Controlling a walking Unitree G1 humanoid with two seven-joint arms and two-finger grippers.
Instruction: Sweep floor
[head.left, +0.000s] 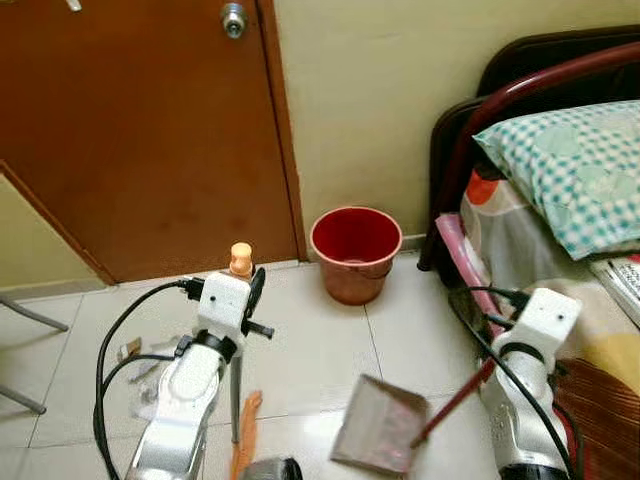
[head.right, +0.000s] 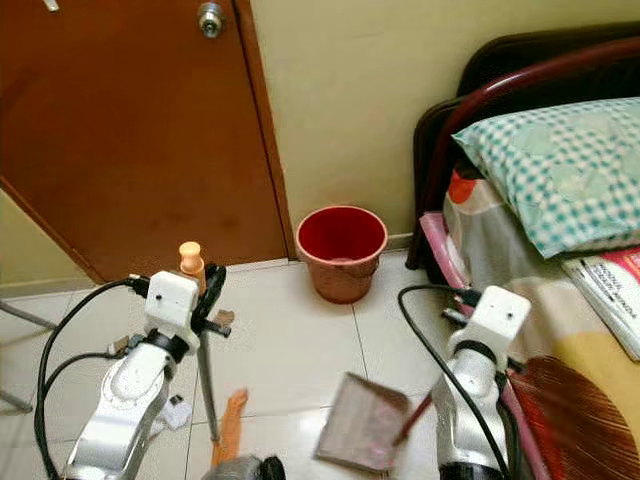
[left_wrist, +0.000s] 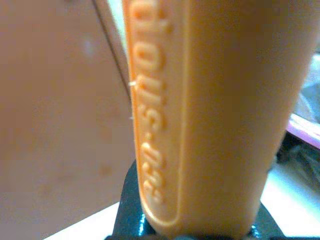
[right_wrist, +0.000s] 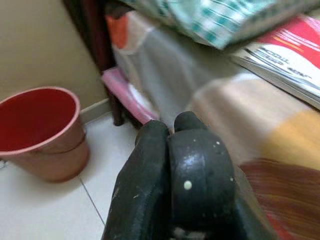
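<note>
My left gripper (head.left: 254, 292) is shut on the broom's orange grip (head.left: 241, 258), holding it upright over the tiled floor. The left wrist view shows that embossed orange grip (left_wrist: 210, 115) very close. The broom's metal shaft (head.left: 236, 395) runs down to an orange part (head.left: 245, 440) near the floor. A grey dustpan (head.left: 378, 425) hangs tilted at the lower middle. Its red handle (head.left: 458, 398) rises toward my right arm and passes behind the forearm. In the right wrist view my right gripper (right_wrist: 169, 142) has its black fingers (right_wrist: 200, 175) closed on the dustpan's handle.
A red bucket (head.left: 355, 250) stands against the wall between the brown door (head.left: 140, 130) and the bed (head.left: 520, 220). The bed carries a checked pillow (head.left: 580, 170) and books (head.right: 612, 290). Scraps of litter (head.left: 150, 385) lie on the tiles at the left, near thin furniture legs (head.left: 25, 318).
</note>
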